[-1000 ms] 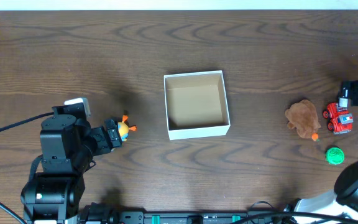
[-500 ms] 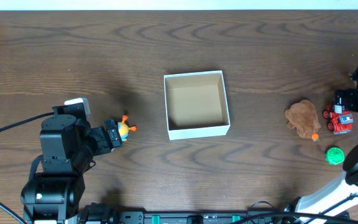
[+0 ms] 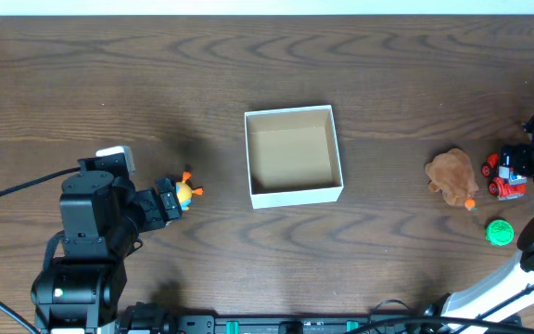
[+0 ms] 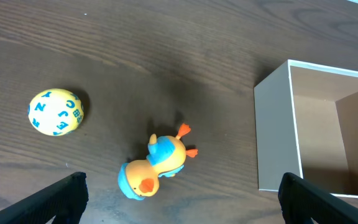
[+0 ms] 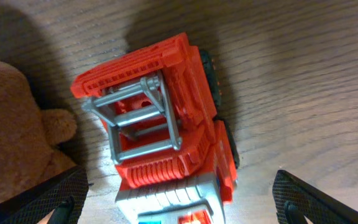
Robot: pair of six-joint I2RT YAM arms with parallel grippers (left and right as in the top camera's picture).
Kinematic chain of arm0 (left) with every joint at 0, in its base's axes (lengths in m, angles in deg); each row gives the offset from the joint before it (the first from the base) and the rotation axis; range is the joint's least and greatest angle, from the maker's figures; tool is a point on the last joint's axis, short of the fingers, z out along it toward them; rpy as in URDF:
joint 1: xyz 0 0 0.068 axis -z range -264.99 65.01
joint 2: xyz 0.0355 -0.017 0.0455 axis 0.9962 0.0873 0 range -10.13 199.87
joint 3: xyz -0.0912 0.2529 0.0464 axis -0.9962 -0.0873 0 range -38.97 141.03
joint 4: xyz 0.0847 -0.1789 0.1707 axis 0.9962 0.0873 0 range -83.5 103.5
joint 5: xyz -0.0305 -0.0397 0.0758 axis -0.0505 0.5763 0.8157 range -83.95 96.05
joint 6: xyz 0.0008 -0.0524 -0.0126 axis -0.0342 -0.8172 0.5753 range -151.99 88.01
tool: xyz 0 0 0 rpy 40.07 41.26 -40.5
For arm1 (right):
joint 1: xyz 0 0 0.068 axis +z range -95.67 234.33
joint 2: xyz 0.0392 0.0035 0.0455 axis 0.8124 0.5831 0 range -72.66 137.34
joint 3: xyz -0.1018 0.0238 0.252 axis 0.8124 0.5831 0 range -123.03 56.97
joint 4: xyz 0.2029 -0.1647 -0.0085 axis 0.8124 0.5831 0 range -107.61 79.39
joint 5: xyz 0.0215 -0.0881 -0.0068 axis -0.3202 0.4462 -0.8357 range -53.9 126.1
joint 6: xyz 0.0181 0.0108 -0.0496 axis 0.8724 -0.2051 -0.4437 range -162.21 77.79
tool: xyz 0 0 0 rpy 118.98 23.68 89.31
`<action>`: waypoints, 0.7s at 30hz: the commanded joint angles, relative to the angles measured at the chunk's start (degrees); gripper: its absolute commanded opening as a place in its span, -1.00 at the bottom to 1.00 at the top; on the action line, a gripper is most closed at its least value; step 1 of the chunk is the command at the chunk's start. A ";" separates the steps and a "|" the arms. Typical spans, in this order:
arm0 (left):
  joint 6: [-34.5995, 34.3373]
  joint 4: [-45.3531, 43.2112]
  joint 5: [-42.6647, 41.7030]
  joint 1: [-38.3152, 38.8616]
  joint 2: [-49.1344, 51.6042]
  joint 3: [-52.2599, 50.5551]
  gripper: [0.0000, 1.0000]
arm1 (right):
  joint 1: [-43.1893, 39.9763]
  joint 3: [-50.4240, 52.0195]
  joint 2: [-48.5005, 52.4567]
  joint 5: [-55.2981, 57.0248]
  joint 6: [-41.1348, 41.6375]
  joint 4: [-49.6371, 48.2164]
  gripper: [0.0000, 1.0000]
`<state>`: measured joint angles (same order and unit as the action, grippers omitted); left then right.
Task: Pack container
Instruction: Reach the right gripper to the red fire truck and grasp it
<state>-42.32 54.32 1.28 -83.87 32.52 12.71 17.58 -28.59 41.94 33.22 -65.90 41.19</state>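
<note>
The container (image 3: 294, 193) is a white square box with a tan inside at the table's middle, and it holds nothing; its left wall shows in the left wrist view (image 4: 277, 130). My left gripper (image 4: 179, 202) is open over a yellow and blue duck toy (image 4: 157, 167), also in the overhead view (image 3: 184, 192). My right gripper (image 5: 182, 202) is open and low around a red toy truck (image 5: 166, 124), which lies at the far right in the overhead view (image 3: 506, 176).
A yellow ball with blue letters (image 4: 55, 112) lies left of the duck. A brown plush toy (image 3: 451, 176) lies left of the truck, and it also shows in the right wrist view (image 5: 11, 130). A green ball (image 3: 499, 231) lies nearer the front edge.
My right arm has moved down toward the front, from beyond the red truck to right over it. The left arm and the toys have not moved.
</note>
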 commanded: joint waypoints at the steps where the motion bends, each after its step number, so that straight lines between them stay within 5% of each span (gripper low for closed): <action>1: -0.09 0.13 -0.61 -0.20 -0.04 1.16 0.96 | -0.35 1.57 0.39 -0.20 -1.05 -0.96 0.92; 13: -0.09 0.11 -0.61 -0.20 -0.04 1.16 0.96 | -0.31 2.01 0.42 -0.66 -1.70 -2.93 0.77; 21: -0.09 0.11 -0.61 -0.20 -0.04 1.16 0.96 | -0.31 2.01 0.42 -3.58 -1.70 -3.10 0.33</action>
<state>-42.32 54.32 1.28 -83.87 32.52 12.71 17.58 -26.91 41.94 31.72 -67.32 38.20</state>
